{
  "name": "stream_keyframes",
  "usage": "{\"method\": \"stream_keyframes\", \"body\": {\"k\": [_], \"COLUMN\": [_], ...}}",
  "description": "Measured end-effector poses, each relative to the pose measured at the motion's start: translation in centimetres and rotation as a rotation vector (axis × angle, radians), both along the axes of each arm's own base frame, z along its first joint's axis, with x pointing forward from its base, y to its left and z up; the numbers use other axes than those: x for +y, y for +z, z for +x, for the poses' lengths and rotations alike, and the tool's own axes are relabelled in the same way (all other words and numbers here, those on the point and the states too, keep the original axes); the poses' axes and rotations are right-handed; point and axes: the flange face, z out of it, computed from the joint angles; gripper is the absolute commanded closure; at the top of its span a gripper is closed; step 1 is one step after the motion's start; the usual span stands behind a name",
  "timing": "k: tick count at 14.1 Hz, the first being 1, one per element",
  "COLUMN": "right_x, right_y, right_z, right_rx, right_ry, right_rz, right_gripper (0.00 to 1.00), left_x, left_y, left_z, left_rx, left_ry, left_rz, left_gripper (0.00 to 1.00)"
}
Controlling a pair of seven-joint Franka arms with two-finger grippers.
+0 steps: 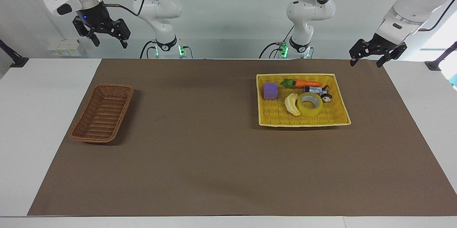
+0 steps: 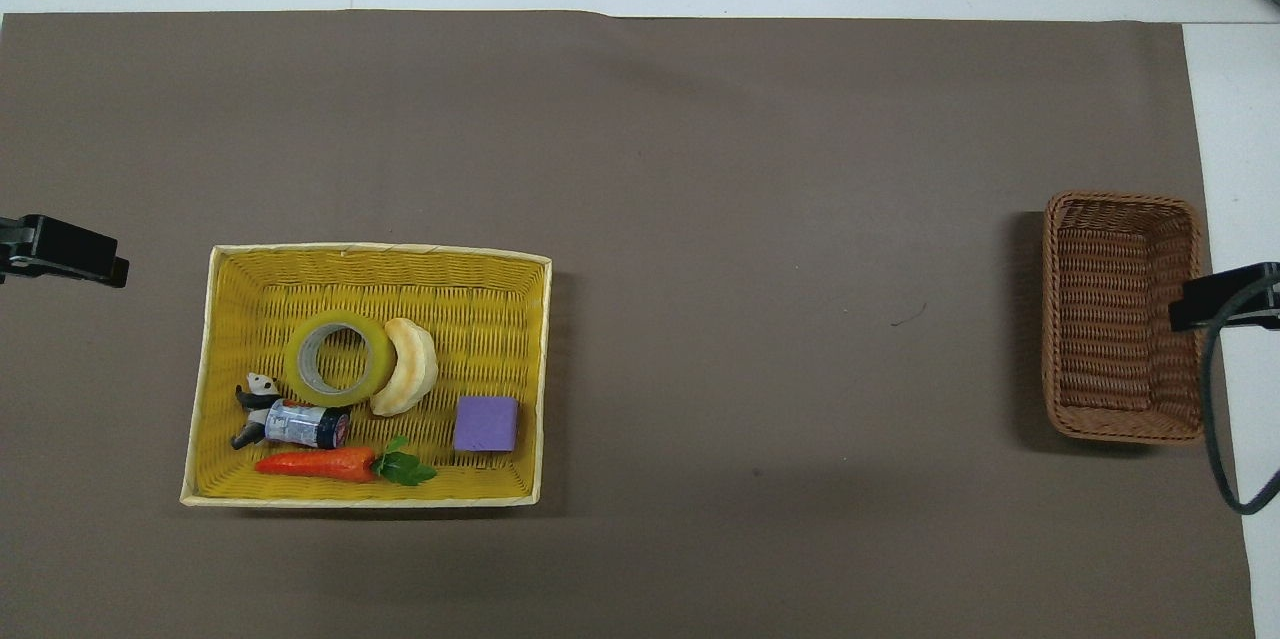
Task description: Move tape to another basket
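Observation:
The tape [image 1: 310, 111] [image 2: 294, 359], a translucent yellow roll, lies flat in the yellow flat basket [image 1: 335, 114] [image 2: 460, 289], touching a pale banana [image 1: 292, 104]. The brown wicker basket [image 1: 101, 115] [image 2: 1120, 319] stands empty toward the right arm's end of the table. My left gripper [image 1: 365, 64] hangs open in the air over the mat's left edge, off the yellow basket's corner. My right gripper [image 1: 110, 45] hangs open high above the table's right side by the brown basket, holding nothing. In the overhead view only the tips of the left gripper [image 2: 62, 259] and right gripper [image 2: 1225, 295] show.
Also in the yellow basket are a purple block [image 1: 270, 90], a toy carrot [image 1: 303, 83], a small can [image 1: 313, 89] and a panda figure [image 1: 325, 96]. A brown mat [image 1: 214, 149] covers the table between the two baskets.

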Motion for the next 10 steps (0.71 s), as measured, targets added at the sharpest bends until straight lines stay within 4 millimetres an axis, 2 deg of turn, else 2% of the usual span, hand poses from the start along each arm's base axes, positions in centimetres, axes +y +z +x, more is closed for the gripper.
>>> {"method": "stream_keyframes", "body": {"k": [4,10], "right_x": [0.0,0.0], "right_y": [0.0,0.0], "right_z": [0.0,0.0], "right_rx": [0.000,0.000], "right_ry": [0.000,0.000], "right_rz": [0.000,0.000], "right_gripper": [0.00,0.00], "left_x": [0.0,-0.1], "left_y": [-2.4,-9.1], "left_z": [0.4,0.2], "left_rx": [-0.010,-0.033], "left_ry": [0.001,0.005], "left_rz": [0.000,0.001], "left_gripper": [0.00,0.00]}}
